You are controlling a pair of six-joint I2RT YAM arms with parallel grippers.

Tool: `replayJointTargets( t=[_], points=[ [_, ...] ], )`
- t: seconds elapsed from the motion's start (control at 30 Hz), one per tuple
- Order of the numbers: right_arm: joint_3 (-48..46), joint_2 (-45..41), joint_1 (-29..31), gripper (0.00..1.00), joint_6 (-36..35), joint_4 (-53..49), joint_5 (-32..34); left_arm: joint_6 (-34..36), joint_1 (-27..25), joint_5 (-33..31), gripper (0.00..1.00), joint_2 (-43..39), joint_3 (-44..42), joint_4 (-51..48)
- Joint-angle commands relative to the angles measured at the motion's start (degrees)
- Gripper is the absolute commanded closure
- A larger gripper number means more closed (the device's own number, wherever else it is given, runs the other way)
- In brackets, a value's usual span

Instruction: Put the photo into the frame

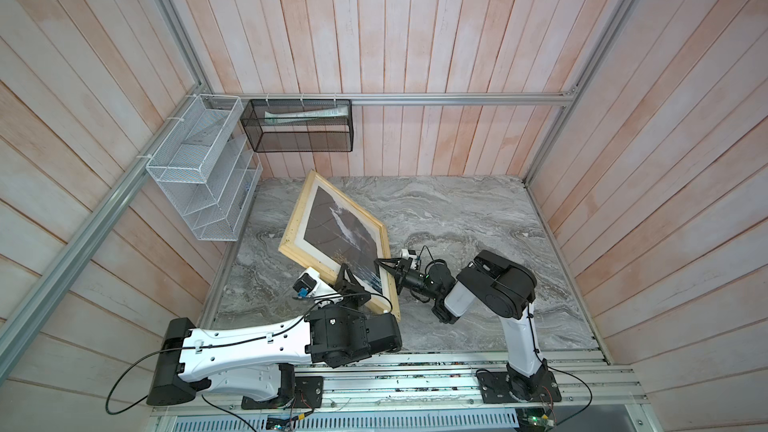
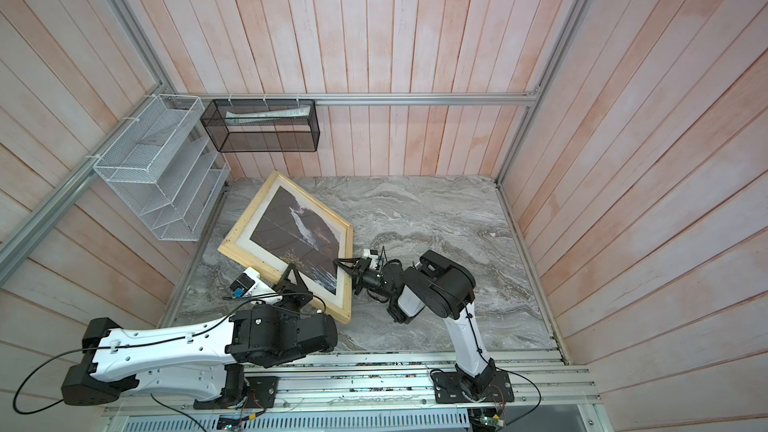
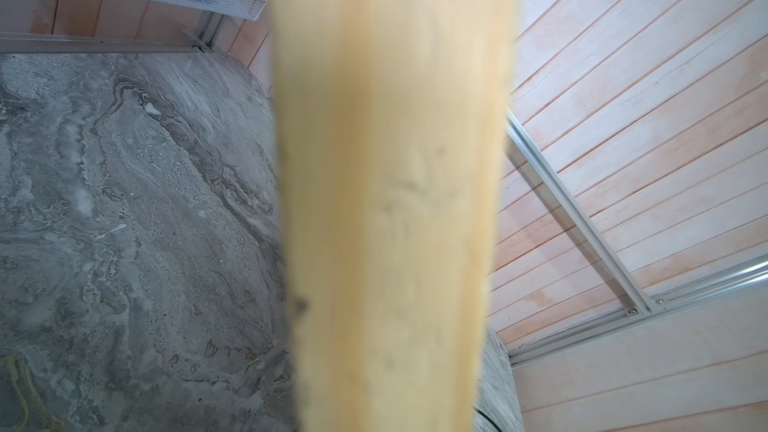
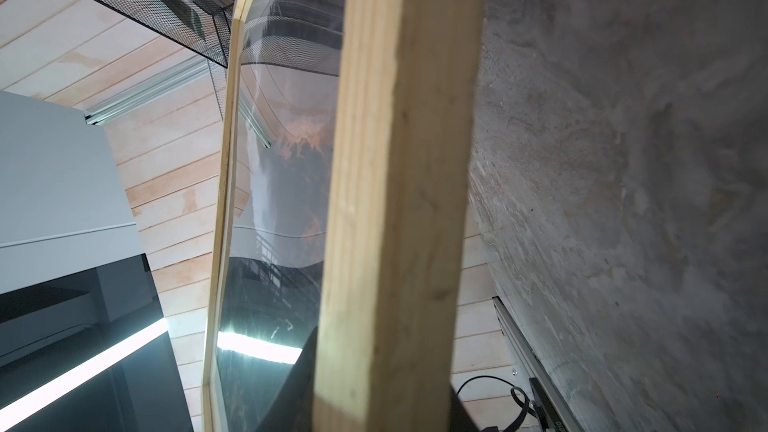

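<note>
Within the frame [image 1: 299, 213], already seated: photo [image 1: 338, 228], tilted over the left of the table [image 1: 478, 222]. Clamped on the near rail, left gripper [image 1: 344, 270]; close around the side rail, seemingly gripping, right gripper [image 1: 386, 270]. Likely finishing; next, lower flat, release gently. Behind: black basket [image 1: 297, 139] holding a pale packet [image 1: 307, 114]; white rack [image 1: 199, 168], contents unclear.

pale-wood frame [image 1: 299, 211]; dark photo [image 1: 332, 222]; grey-marbled table [image 1: 478, 222]
</note>
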Motion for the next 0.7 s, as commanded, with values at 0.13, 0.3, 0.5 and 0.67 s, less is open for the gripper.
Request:
replayJointTargets(
  t=[0.13,0.3,0.5,0.67],
  points=[
    [-1.65,-2.97,-2.07,0.77,-6.56,9.67,0.27,-36.74,-0.3,-8.92,0.81,-1.82,-1.21,-1.39],
    [-0.78,-3.65,-2.89,0.74,-6.71,9.66,-0.5,-36.74,-0.21,-8.92,0.42,-1.72,-0.78,-2.71],
    [-0.19,-4.05,-3.42,0.66,-6.53,9.64,-0.87,-36.74,-0.04,-8.91,0.27,-1.81,-0.64,-3.64],
    [-0.33,-4.23,-3.92,0.56,-6.77,9.65,-1.04,-36.74,0.09,-8.92,0.21,-2.03,-0.47,-4.57]
  ],
)
